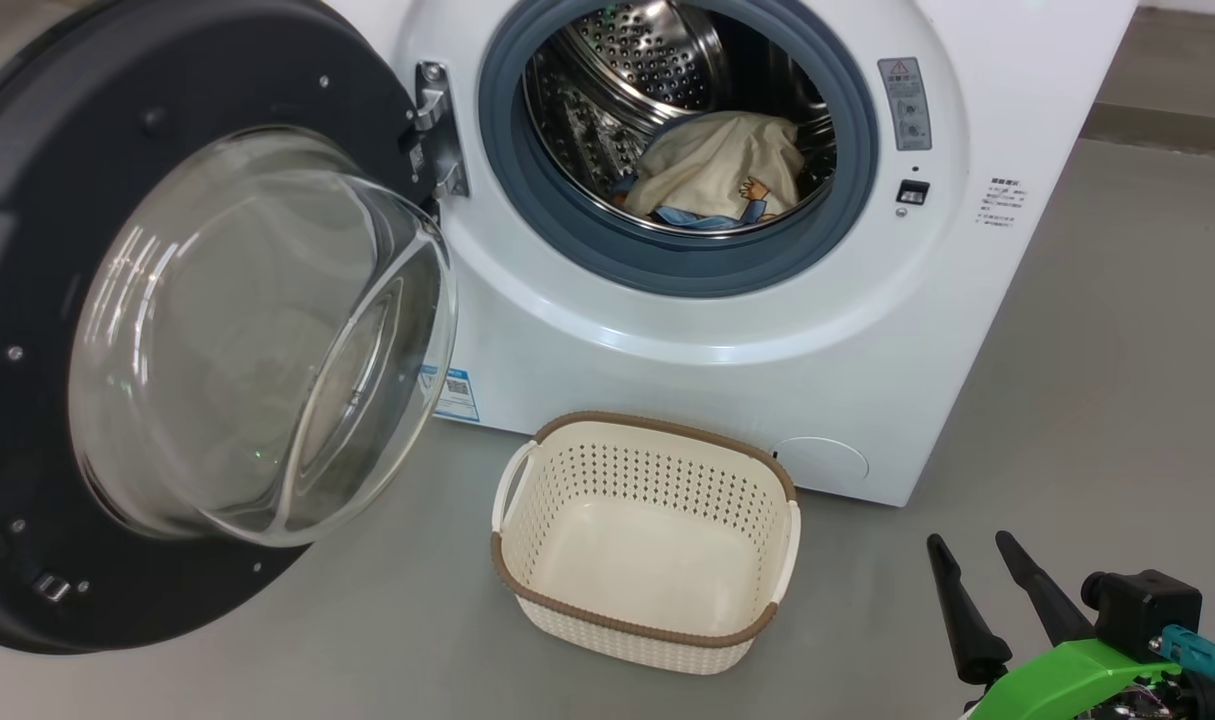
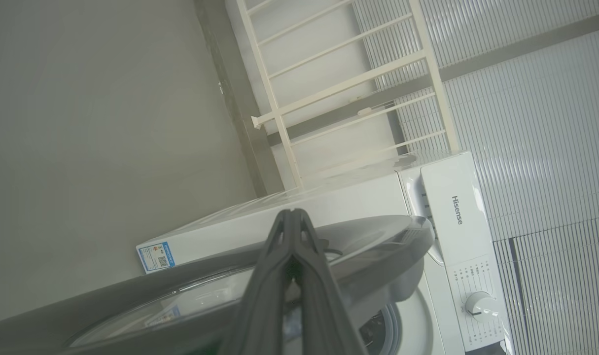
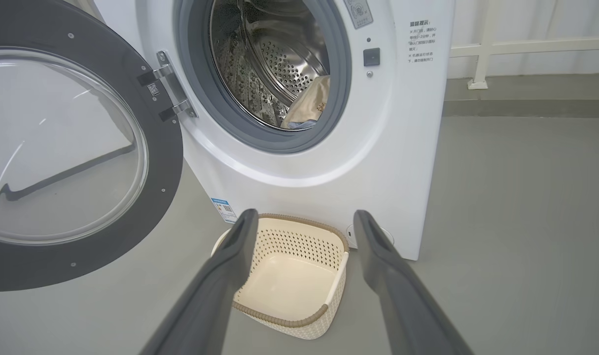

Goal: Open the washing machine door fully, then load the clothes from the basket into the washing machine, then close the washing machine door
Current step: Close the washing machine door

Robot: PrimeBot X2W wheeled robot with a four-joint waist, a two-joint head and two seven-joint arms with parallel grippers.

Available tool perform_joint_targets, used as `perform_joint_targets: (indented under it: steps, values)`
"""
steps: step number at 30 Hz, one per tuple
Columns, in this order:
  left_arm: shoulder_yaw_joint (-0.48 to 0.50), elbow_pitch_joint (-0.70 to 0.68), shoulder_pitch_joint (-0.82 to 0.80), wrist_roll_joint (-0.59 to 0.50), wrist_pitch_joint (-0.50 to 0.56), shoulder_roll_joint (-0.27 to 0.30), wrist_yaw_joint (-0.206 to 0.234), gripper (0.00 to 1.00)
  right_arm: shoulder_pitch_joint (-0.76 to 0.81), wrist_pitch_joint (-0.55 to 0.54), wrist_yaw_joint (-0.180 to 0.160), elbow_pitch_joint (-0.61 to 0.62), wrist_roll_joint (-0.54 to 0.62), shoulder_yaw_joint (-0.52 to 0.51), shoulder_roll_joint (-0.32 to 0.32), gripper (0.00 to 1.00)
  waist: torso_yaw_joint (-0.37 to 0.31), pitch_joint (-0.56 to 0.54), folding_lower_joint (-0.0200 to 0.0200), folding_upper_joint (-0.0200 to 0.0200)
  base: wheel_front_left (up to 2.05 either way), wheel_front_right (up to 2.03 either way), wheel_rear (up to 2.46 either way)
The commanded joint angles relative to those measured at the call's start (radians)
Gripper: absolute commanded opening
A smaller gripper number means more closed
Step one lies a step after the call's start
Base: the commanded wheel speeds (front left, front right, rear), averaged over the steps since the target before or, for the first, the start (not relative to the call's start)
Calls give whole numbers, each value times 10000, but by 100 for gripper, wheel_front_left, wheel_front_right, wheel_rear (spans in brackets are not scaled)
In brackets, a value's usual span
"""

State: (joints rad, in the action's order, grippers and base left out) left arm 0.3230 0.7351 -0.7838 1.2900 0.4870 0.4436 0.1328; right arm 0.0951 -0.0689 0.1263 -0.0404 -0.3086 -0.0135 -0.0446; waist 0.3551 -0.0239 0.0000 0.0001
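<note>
1. The washing machine door (image 1: 217, 330) is standing wide open at the left of the washing machine (image 1: 687, 340), with its glass dome facing the room.
2. The clothes (image 1: 717, 170) are lying inside the steel drum, the cream piece over the blue one. The basket (image 1: 657, 428) is sitting empty on the floor just in front of the machine. I am judging that only the closing is left.
3. The left gripper (image 2: 292, 213) is pressing its two fingers together on nothing, near the door's dark rim; I cannot tell if it is touching.
4. The right gripper (image 1: 969, 540) is showing its fingers spread wide and empty, low and well apart from the machine.
5. The blue cloth is lying close to the grey-blue gasket (image 1: 687, 265). If it slides forward, the door could pinch it and fail to latch.
6. Closed fingers pushing on a glossy rim could slip off, leaving the door half shut. The basket may be standing in the door's path; I cannot tell.
7. "Hisense" (image 2: 457, 209) is reading clearly on the white panel. The blue label sticker (image 1: 457, 393) is carrying a QR code, and the grey warning sticker (image 1: 904, 103) a triangle; the remaining print is too small to read.
</note>
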Motion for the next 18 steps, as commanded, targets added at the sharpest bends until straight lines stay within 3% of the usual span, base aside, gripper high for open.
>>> perform_joint_targets:
  steps: [1,18]
  values:
    - [167,-155,-354,96,149,607,-34,0,-174,63,44,267,-47,169,-113,100,-52,39,0,-1,0,0,0]
    - [-523,-6,-279,91,1704,860,-635,0,-267,45,44,209,-63,178,-87,100,8,209,0,-1,0,0,0]
